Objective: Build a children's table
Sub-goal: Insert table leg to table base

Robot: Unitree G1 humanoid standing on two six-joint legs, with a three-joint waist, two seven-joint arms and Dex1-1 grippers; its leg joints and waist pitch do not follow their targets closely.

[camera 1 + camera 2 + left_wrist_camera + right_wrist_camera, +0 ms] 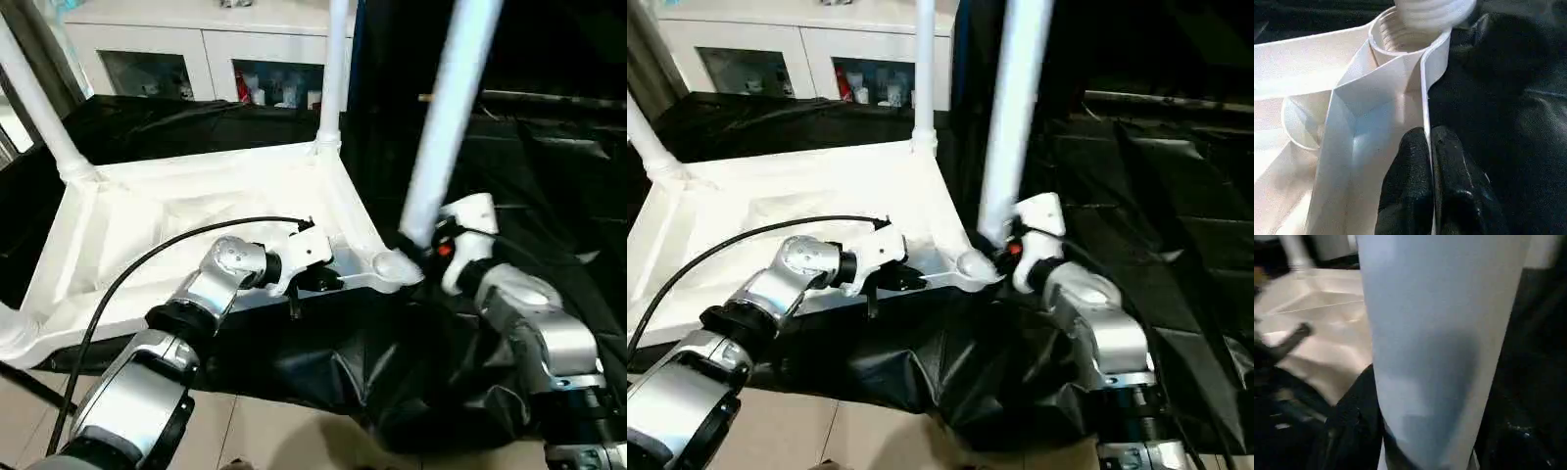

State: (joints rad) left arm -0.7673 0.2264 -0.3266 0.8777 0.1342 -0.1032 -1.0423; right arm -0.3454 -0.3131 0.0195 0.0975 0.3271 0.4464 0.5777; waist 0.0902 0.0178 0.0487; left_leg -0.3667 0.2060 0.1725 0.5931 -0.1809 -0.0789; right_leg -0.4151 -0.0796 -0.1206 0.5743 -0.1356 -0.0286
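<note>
Just above the table top's (186,230) near corner socket (1400,36) a leg (446,117) hovers — seemingly held by the right gripper (423,250); the left gripper (1430,161) pinches the top's rim.

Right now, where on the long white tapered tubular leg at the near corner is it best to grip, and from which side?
Probably low on the long white tapered tubular leg, just above the round corner socket, coming from the robot's right. The white plastic tabletop lies to the left of the leg, while that side is open. The right gripper already holds the leg there; the left gripper pinches the tabletop's rim.
</note>
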